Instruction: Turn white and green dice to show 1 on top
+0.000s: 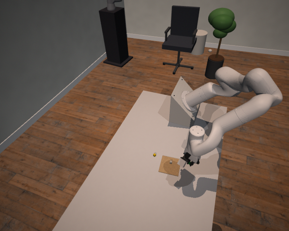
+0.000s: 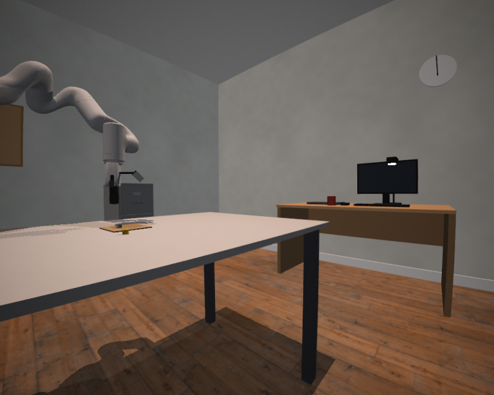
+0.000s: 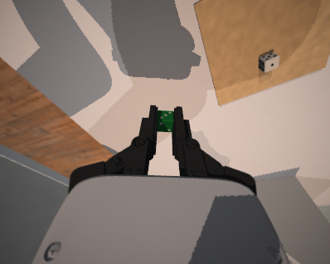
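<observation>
The black fingers clamp the green die (image 3: 166, 120) above the surface (image 3: 259, 137). The white die (image 3: 269, 61) sits on the mat (image 3: 238, 33), near its lower edge.

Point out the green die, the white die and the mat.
green die (image 3: 166, 120), wrist view, face showing between the claw's fingers
white die (image 3: 269, 61), wrist view, its one-pip face
mat (image 3: 246, 29), wrist view, bare surface

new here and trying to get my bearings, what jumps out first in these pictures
The big white arm curling over the long pale table catches the eye first. Its black end effector is shut on a green die, held above the table beside the tan mat. A white die lies on that mat, and a small yellow die lies off it on the table.
</observation>
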